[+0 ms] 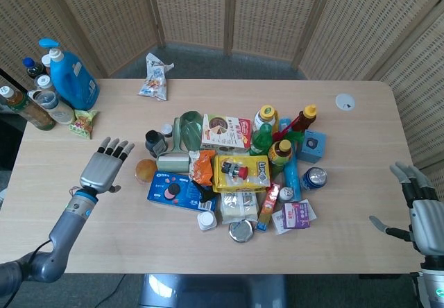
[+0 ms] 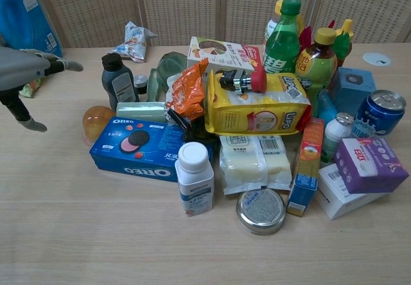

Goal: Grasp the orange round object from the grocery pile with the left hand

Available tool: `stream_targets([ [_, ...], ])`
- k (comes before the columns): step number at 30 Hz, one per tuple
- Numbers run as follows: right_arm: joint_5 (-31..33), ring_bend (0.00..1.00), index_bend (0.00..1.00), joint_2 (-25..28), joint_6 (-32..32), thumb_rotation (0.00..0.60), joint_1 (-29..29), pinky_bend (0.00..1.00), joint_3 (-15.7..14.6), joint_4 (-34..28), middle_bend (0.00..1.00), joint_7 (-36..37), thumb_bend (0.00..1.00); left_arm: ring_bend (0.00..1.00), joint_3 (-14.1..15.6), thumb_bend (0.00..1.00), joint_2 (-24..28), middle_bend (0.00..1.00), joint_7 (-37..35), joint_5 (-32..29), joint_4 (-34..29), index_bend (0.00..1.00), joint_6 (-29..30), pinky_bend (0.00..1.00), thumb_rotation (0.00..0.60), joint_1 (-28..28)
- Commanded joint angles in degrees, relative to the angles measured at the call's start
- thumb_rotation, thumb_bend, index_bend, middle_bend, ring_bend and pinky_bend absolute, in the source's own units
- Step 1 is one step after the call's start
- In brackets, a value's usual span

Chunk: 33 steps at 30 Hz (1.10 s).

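We see only part of the left hand [image 2: 26,73] in the chest view, cut by the left edge. The orange round object [image 2: 96,121] sits partly behind the Oreo box [image 2: 144,147]. The right hand [image 1: 420,211] is clipped at the head view's right edge.

A staged test area was indicated rather than a home or shop. A plain wooden table [image 1: 361,176] was enclosed by woven folding screens [image 1: 277,16] standing on grey floor. Mixed packaged groceries [image 1: 236,169] were heaped at its centre, and detergent bottles [image 1: 66,75] were grouped at one corner.
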Motion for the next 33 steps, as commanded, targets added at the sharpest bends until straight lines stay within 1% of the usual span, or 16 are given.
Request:
stream_targets([
  [1,0.0,0.00,0.00,0.1,0.0,0.600,0.0,0.00,0.0,0.0,0.00,0.3,0.00,0.00,0.4,0.00,-2.5,0.00,1.6,-2.8,2.5,0.07,-1.8,0.00,0.600,-1.4],
  [5,0.2,0.00,0.00,0.2,0.0,0.600,0.0,0.00,0.1,0.1,0.00,0.7,0.00,0.00,0.3,0.00,-5.3,0.00,2.2,-5.3,5.3,0.07,-3.0,0.00,0.600,-2.7],
  [9,0.5,0.00,0.00,0.3,-0.1,0.600,-0.1,0.00,0.2,0.1,0.00,1.1,0.00,0.00,0.4,0.00,-7.5,0.00,2.7,-6.0,7.3,0.07,-3.3,0.00,0.600,-3.9],
  [14,0.9,0.00,0.00,0.4,-0.3,0.600,-0.1,0.00,0.3,0.2,0.00,1.5,0.00,0.00,0.0,0.00,-9.2,0.00,3.8,-7.1,8.4,0.07,-3.4,0.00,0.600,-5.5],
  [19,1.2,0.00,0.00,0.5,-0.3,0.600,-0.1,0.00,0.4,0.2,0.00,2.1,0.00,0.00,-0.6,0.00,-11.5,0.00,6.1,-9.7,10.0,0.08,-4.2,0.00,0.600,-7.8],
  [27,1.5,0.00,0.00,0.9,-0.3,0.600,-0.2,0.00,0.7,0.4,0.00,3.5,0.00,0.00,0.1,0.00,-14.7,0.00,9.7,-13.6,11.9,0.09,-4.2,0.00,0.600,-9.7],
  [33,1.5,0.00,0.00,1.1,-0.1,0.600,-0.3,0.00,0.8,0.4,0.00,4.3,0.00,0.00,0.6,0.00,-16.4,0.00,10.5,-15.2,13.4,0.10,-3.8,0.00,0.600,-10.3],
])
